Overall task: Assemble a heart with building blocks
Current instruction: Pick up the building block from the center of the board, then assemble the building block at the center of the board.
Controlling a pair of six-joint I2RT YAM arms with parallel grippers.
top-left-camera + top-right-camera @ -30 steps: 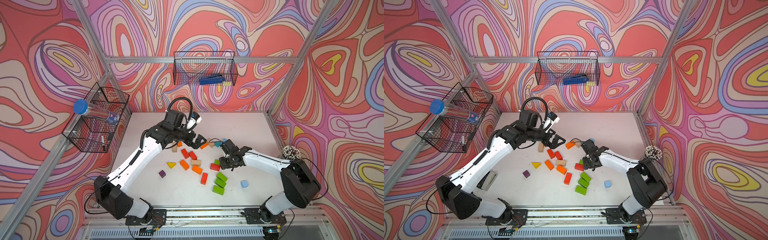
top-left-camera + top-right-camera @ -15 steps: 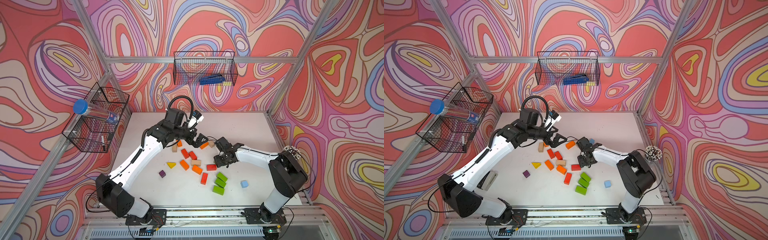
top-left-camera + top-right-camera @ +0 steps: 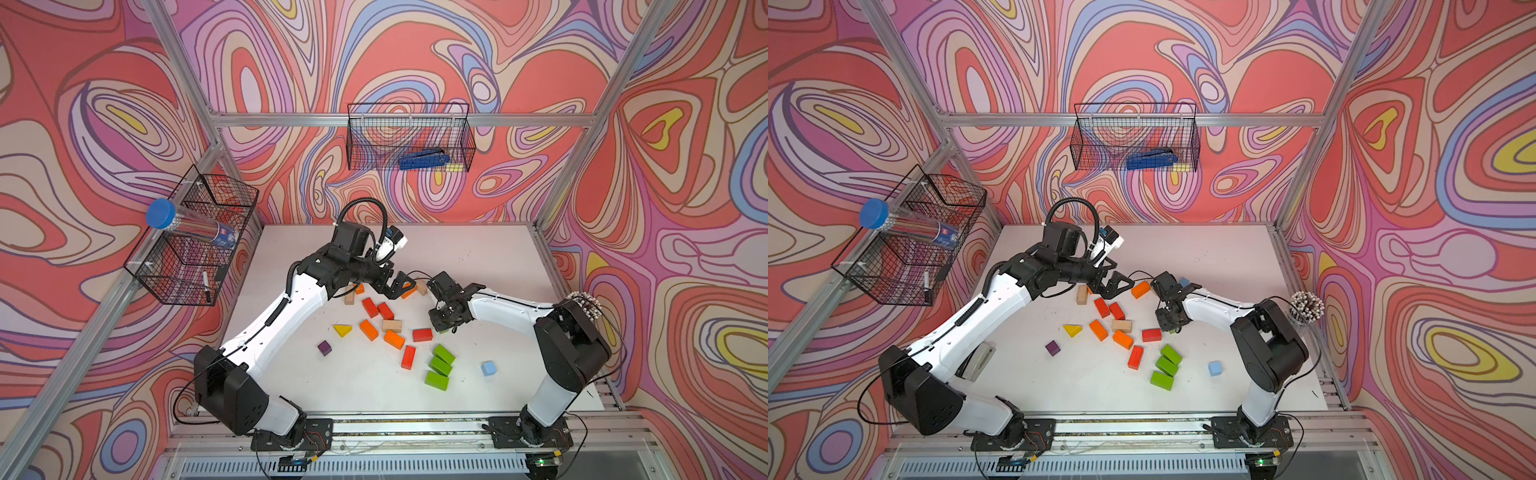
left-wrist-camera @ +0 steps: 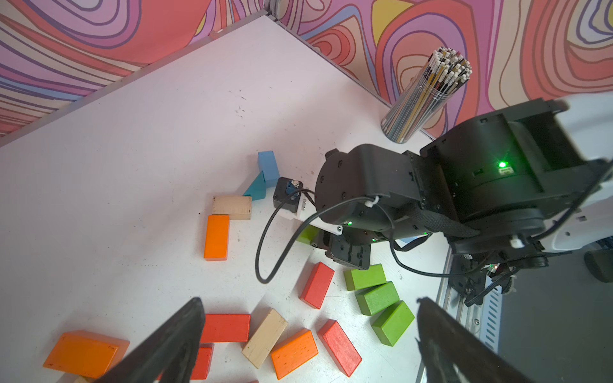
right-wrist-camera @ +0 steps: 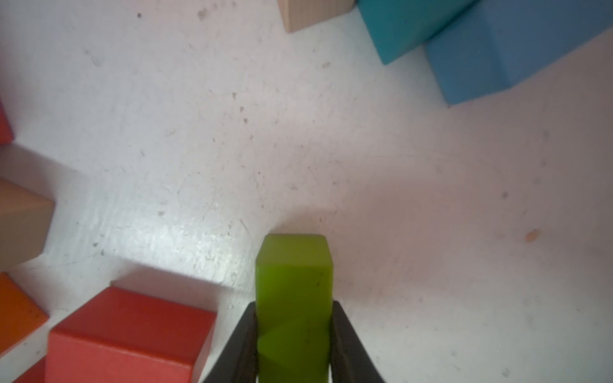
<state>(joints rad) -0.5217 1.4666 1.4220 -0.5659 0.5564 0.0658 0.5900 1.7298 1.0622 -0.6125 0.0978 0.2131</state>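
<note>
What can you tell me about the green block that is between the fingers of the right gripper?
The green block is a lime-green brick, apparently painted wood, matte, with softly rounded edges. The right gripper is shut on it: its black fingers press the two long sides, and one end sticks out past the fingertips toward the white table. A red block lies close beside it, not touching. Whether it is lifted cannot be told.

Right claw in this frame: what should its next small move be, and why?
Probably a short straight lift. The right claw is closed on the green block, which sits low at the table, a red brick close beside it; raising first should clear that brick before any sideways carry.
</note>
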